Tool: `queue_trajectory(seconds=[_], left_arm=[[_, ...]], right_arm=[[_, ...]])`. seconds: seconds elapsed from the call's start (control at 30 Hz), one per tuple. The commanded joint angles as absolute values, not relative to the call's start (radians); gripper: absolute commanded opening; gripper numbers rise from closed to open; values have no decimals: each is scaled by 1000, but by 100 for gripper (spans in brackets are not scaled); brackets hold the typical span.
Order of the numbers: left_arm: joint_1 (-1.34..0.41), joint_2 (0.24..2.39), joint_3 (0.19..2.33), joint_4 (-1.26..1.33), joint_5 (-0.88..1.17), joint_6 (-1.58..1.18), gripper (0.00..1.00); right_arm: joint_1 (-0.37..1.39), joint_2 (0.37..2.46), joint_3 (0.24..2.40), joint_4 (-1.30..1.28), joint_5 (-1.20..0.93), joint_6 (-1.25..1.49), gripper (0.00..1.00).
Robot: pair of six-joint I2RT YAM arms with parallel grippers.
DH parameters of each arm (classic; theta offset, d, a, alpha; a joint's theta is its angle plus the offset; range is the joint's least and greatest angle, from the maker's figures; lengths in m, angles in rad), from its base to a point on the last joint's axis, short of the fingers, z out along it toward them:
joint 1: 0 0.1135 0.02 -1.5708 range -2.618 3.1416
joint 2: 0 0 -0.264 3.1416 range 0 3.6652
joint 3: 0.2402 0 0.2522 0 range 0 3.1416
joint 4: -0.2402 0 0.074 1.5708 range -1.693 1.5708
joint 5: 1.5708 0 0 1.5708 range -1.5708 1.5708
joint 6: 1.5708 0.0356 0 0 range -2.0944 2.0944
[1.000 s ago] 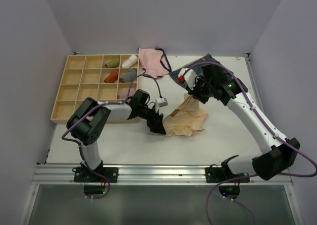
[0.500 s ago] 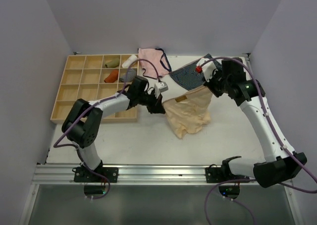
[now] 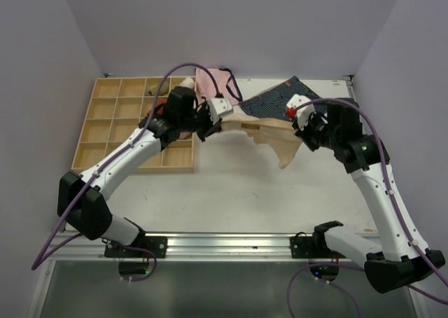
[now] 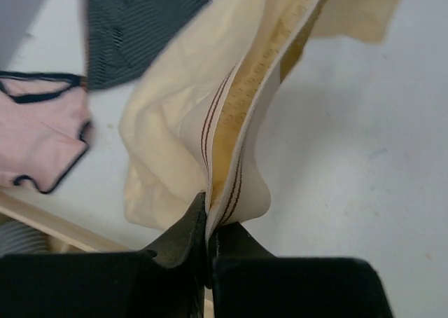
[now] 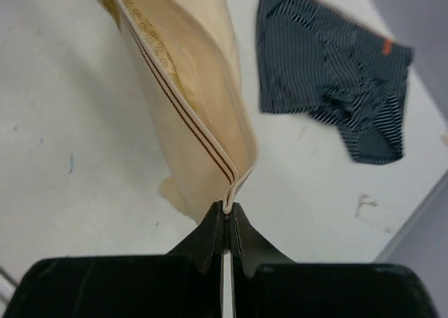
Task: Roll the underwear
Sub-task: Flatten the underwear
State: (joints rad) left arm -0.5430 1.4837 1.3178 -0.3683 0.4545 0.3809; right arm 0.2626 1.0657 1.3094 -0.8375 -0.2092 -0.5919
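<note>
Underwear [image 3: 273, 136], waistband taut above the table [image 3: 231, 192], my left gripper [image 4: 208, 216] and right gripper [image 5: 227, 207] clenched on it; risk: thin edge pinch slips under tension.

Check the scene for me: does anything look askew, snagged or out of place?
Nothing damaged or spilled. The underwear hangs above the table, pinched by its waistband between the shut left gripper and right gripper; its body sags unevenly, lower near the right one. The pink pair and navy striped pair lie loose behind.

top: overhead, far, whole table [image 3: 231, 192] | wrists: close, looking down | shared: underwear [image 3: 276, 137]
</note>
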Motion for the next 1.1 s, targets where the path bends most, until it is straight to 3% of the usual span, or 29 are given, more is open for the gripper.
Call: queue_trajectory(seconds=[0.0, 0.1, 0.3, 0.4, 0.57, 0.87, 1.07], left_arm=[[-580, 1401, 1129, -595, 526, 485, 0], [-581, 1318, 1074, -494, 412, 463, 0], [-577, 1596, 1481, -463, 212, 399, 0], [-571, 1666, 1586, -465, 111, 394, 0], [-571, 1571, 1470, -385, 74, 411, 0], [-574, 1186, 1063, -256, -61, 327, 0], [-575, 1037, 1104, -437, 190, 194, 0]], right_arm=[[267, 988, 1180, -980, -324, -614, 0], [265, 952, 1173, -901, -264, -600, 0], [265, 1165, 1367, -821, -252, -552, 0], [262, 1225, 1451, -808, -204, -566, 0], [258, 1169, 1436, -843, -242, -612, 0], [259, 908, 1250, -969, -427, -641, 0], [261, 931, 1339, -1112, -580, -493, 0]])
